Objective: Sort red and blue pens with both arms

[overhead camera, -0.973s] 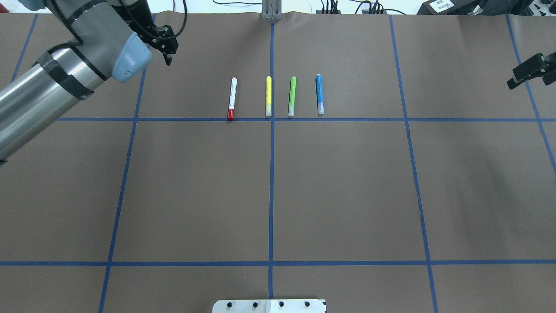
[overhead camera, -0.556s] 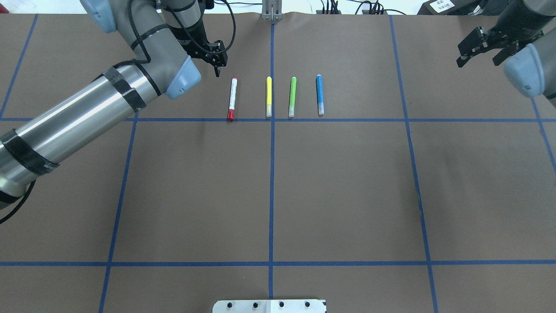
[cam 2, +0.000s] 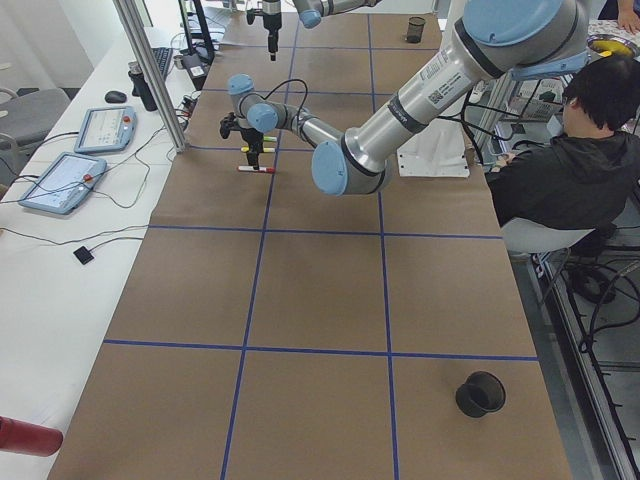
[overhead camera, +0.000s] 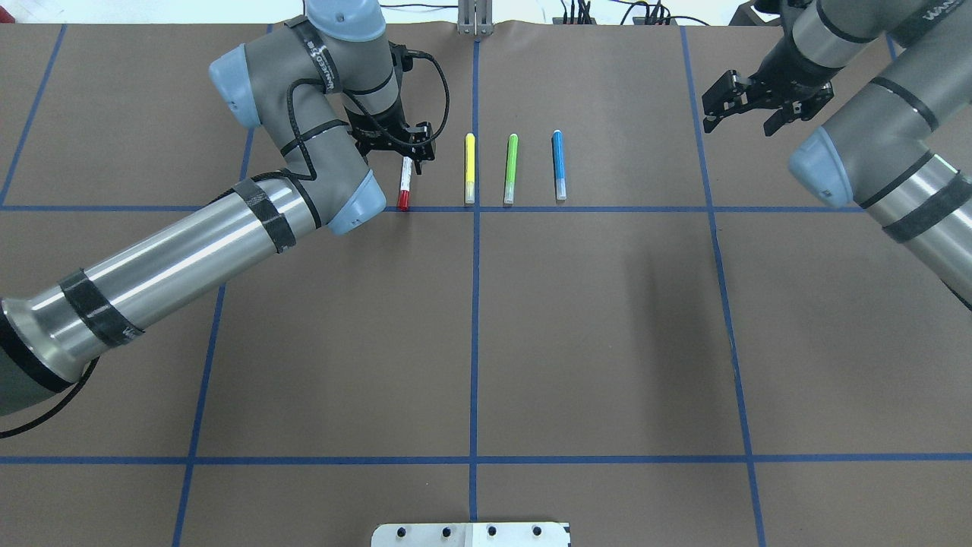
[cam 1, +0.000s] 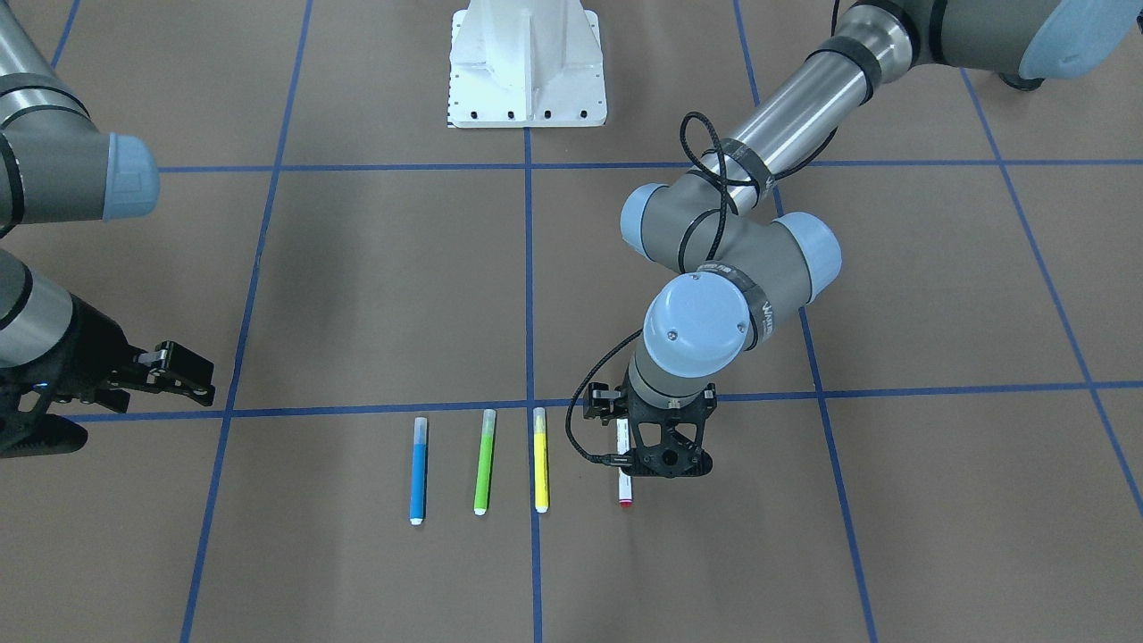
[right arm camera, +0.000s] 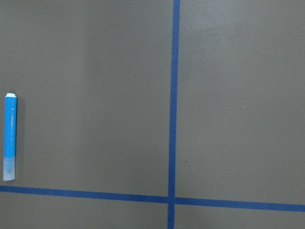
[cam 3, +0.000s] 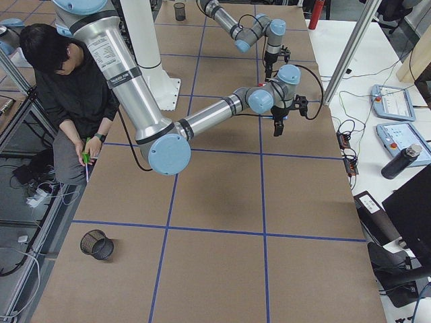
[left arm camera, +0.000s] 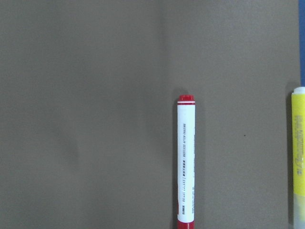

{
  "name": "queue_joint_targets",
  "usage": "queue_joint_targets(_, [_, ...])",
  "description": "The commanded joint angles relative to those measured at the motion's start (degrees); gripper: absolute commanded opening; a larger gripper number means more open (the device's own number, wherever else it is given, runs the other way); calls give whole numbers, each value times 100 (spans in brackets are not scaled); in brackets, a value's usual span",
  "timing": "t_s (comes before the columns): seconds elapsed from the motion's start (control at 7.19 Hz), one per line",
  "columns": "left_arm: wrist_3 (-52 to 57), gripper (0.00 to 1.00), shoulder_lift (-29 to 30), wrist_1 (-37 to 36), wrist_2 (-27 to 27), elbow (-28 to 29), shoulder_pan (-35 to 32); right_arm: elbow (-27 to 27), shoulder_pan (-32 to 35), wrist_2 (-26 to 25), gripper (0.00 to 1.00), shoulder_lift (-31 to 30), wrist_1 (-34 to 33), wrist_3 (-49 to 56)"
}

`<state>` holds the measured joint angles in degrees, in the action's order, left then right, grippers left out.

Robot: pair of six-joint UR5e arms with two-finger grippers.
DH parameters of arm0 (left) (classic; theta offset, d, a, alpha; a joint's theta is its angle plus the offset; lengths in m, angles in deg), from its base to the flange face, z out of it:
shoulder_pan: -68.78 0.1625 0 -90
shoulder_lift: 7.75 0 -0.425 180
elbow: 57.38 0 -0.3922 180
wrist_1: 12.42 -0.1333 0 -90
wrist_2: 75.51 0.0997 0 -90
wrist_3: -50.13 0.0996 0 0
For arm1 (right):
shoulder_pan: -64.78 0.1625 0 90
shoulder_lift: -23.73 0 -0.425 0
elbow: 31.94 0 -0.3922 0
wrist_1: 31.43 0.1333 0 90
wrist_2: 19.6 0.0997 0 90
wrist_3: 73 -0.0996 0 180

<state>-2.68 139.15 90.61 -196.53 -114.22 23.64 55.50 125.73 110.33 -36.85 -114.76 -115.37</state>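
The red pen (overhead camera: 404, 188), white-barrelled with a red cap, lies flat at the left end of a row of markers. It also fills the left wrist view as red pen (left arm camera: 186, 162). My left gripper (overhead camera: 408, 152) hovers open above the red pen's far end without touching it; from the front it is the left gripper (cam 1: 670, 466) over the red pen (cam 1: 625, 489). At the row's right end lies the blue pen (overhead camera: 559, 165), seen again as blue pen (right arm camera: 10, 138). My right gripper (overhead camera: 740, 121) hangs open and empty, well to the right of it.
A yellow marker (overhead camera: 469, 169) and a green marker (overhead camera: 510, 169) lie between the two pens. The white pedestal (cam 1: 527, 62) stands at the robot's side. A black mesh cup (cam 2: 480, 395) sits at the table's right end. A person (cam 2: 560, 170) sits beside the table.
My left arm has swung right, bringing its gripper from the far left corner to over the red pen. My right gripper has moved left from the table's right edge toward the blue pen.
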Motion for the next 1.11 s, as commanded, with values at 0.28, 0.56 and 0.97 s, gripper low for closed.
queue_joint_targets(0.28, [-107,80,32,243,157,199,92,-305,-224,-178,99,362,62,-289])
queue_joint_targets(0.56, [-124,78,32,436,157,261,154,-324,-250,-169,99,389,71,-289])
queue_joint_targets(0.97, [-133,73,32,559,157,314,215,-315,-259,-169,99,389,71,-298])
